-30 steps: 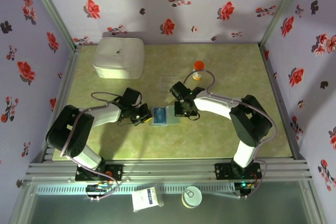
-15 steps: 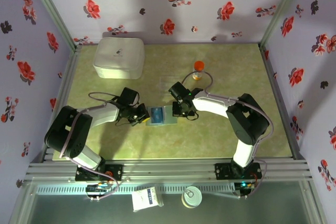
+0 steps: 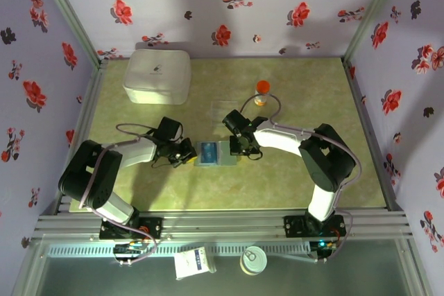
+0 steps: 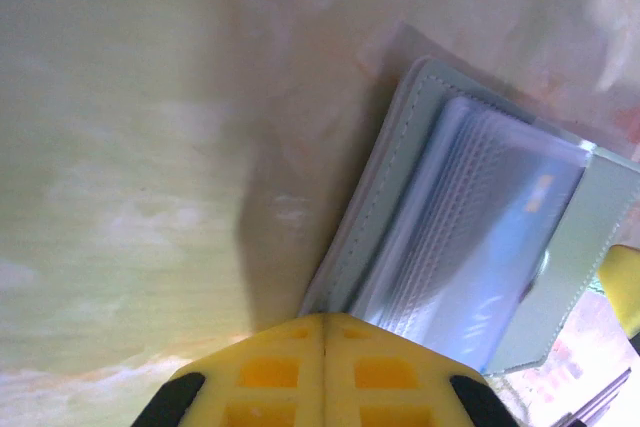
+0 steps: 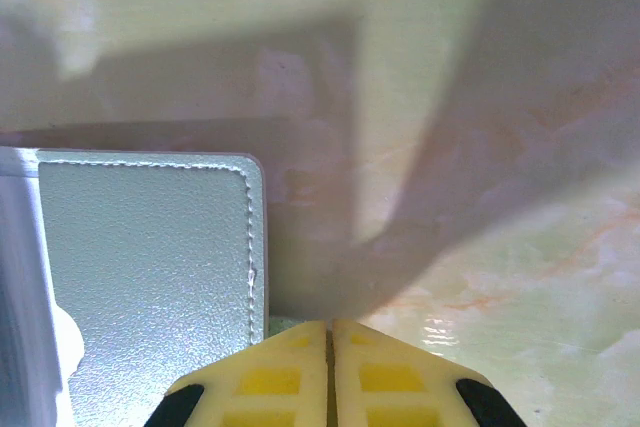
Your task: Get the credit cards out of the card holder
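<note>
Between left gripper (image 4: 322, 332) and right gripper (image 5: 329, 332), both closed, card holder (image 3: 215, 153) has nudged leftward (blue credit card (image 4: 515, 237) still sleeved).

Pale lilac walls (image 3: 229, 5) with red and dark flower print close in the left, far and right sides. Metal corner posts (image 3: 69, 15) stand at the far corners. Bench (image 3: 312, 95) top is yellow-green marbled, evenly lit with soft shadows. Aluminium rails (image 3: 222, 223) run along the near edge.
</note>
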`<state>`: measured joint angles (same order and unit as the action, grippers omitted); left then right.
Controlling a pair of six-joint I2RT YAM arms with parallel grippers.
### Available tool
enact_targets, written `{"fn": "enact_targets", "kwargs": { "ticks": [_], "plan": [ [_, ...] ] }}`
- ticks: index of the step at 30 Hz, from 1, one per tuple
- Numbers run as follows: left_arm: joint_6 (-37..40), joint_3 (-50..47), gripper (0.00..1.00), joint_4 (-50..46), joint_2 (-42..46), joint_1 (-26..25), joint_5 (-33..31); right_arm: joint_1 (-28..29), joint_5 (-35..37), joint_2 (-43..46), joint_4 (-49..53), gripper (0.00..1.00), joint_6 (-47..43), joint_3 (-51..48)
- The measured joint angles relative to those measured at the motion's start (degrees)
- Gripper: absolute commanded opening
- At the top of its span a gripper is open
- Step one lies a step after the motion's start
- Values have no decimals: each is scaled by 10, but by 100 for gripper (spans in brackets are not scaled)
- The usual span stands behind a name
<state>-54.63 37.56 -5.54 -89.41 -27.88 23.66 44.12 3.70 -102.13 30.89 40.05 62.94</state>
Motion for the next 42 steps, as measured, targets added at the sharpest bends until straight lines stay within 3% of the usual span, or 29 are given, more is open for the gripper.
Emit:
{"fn": "enact_targets", "kwargs": {
  "ticks": [9, 17, 22, 42],
  "plan": [
    [0, -2, 0, 3, 0, 3, 5, 1, 6, -4, 2, 9, 0, 0],
    [0, -5, 0, 9, -1, 4, 8, 0, 42, -10, 31, 31, -9, 0],
    [0, -5, 0, 9, -1, 5, 9, -9, 71, -4, 66, 39, -12, 0],
    [-3, -7, 0, -10, 10, 3, 7, -13, 62, 16, 81, 42, -15, 2]
  ]
}}
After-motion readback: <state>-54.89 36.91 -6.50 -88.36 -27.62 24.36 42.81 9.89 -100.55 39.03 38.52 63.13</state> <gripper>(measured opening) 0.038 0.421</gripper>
